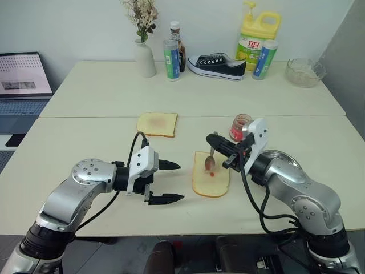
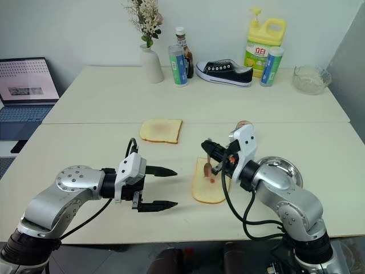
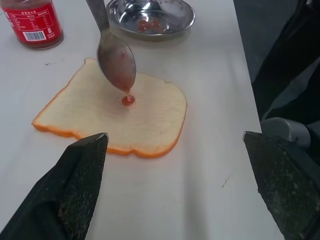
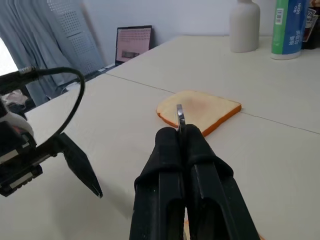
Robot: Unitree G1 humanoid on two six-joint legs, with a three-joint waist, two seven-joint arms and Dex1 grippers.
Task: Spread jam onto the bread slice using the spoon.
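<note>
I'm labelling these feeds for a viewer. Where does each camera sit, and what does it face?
Head pair: looks forward and down at the elongated pale yellow bread slice; both arms show.
Left wrist: over the open left claw, facing the bread and thin silvery spoon.
Right wrist: along the shut right claw, toward the squarer pale slice.
All share the spoon.
</note>
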